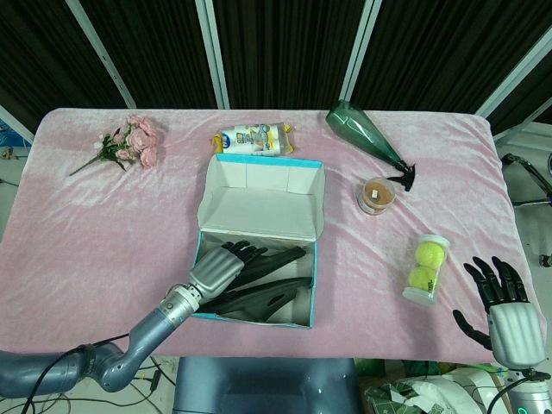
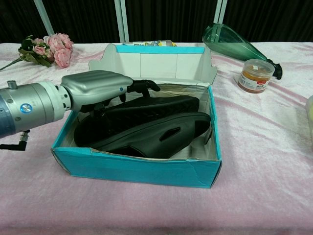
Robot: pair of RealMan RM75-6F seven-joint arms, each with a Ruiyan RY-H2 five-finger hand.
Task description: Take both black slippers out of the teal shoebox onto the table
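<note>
At the near edge, the right hand (image 1: pixel 507 312) hovers past the front right corner of the pink surface (image 1: pixel 103 233), its fingers spread apart and holding nothing. The teal shoebox (image 2: pixel 132 169) stands close to the front edge, its lid flipped up at the back. The left hand (image 2: pixel 98 90) reaches into the box from its left side, palm down, with the dark fingers (image 2: pixel 142 85) stretched over the heel end of the rear slipper (image 2: pixel 146 110); whether they touch or grip it cannot be told, and the hand looks loosely spread rather than clamped. Both black slippers lie inside the box, side by side, the front slipper (image 2: pixel 161 132) nearer the front wall. To the right of the box a clear tube of tennis balls (image 1: pixel 427 268) lies on the cloth, and beyond it a small jar (image 1: pixel 377 195). Further back, a green bottle (image 1: pixel 362 131) lies on its side, a snack packet (image 1: pixel 253 139) sits just behind the box lid, and pink flowers (image 1: pixel 128 145) lie at the far left.
</note>
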